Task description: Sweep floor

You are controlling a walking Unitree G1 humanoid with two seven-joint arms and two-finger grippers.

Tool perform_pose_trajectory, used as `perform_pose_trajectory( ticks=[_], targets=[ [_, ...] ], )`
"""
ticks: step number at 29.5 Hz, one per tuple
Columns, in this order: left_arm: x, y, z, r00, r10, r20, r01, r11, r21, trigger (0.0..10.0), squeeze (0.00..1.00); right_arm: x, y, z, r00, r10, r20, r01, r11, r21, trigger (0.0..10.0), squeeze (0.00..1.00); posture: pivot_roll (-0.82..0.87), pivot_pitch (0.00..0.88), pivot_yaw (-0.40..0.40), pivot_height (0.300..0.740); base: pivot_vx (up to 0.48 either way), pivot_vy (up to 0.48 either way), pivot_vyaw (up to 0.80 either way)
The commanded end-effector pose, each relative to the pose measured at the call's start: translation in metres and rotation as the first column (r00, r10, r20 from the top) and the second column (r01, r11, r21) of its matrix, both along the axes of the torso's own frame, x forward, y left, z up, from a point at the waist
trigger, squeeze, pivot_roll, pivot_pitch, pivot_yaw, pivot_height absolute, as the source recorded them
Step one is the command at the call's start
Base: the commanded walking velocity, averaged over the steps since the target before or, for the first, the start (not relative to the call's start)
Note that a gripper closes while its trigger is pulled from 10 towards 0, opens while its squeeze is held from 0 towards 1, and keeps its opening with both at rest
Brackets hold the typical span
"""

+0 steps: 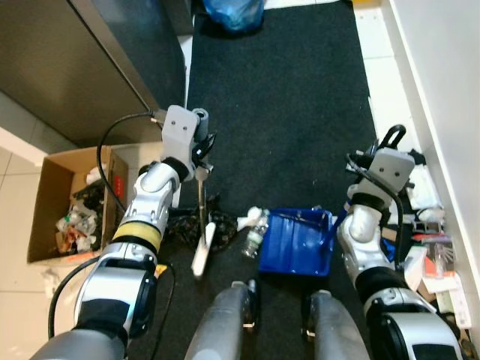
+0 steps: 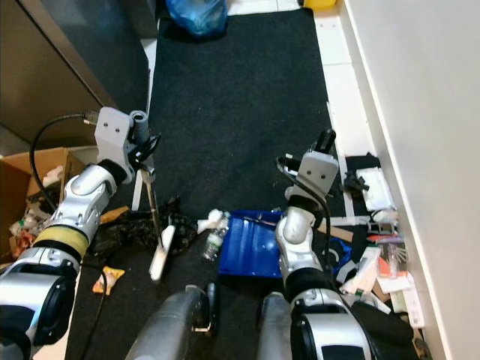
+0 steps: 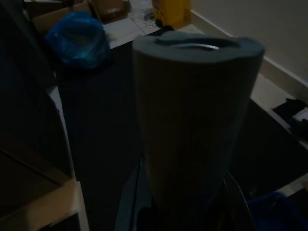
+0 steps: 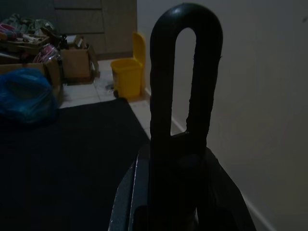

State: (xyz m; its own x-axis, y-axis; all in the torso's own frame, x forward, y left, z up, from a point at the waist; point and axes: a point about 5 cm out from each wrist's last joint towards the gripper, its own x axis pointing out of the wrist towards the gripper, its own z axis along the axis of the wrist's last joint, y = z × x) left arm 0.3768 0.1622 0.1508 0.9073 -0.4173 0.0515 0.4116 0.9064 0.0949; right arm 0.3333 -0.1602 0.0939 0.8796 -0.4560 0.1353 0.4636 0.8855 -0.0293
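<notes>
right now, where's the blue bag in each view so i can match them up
Left eye view: blue bag at the top edge, at the black mat's far end.
Right eye view: bag at the top edge, left of centre.
Left wrist view: bag beyond the grey broom handle.
Right wrist view: bag beyond the black loop handle.
Shared landmark: the black mat.

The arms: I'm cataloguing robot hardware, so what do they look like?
Both arms are silver, jointed segments with black sections near the shoulders. The left arm has a yellowish band and a black cable looping from its grey, boxy wrist block. The right arm carries a similar grey block with black cabling. Each end effector is black.
</notes>
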Motion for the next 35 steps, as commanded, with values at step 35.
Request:
perform_pose_trajectory(
  ticks=[35],
  targets=[
    [-0.030,-0.046,0.088,0.878,-0.354,0.323,0.400,0.912,-0.087,10.0,0.05,-0.019,0.032,-0.004,0.948,0.316,0.050,-0.313,0.948,-0.055,10.0,0.00,0.10,0.313,0.178,0.740,0.000,0.000,0.00]
  ],
)
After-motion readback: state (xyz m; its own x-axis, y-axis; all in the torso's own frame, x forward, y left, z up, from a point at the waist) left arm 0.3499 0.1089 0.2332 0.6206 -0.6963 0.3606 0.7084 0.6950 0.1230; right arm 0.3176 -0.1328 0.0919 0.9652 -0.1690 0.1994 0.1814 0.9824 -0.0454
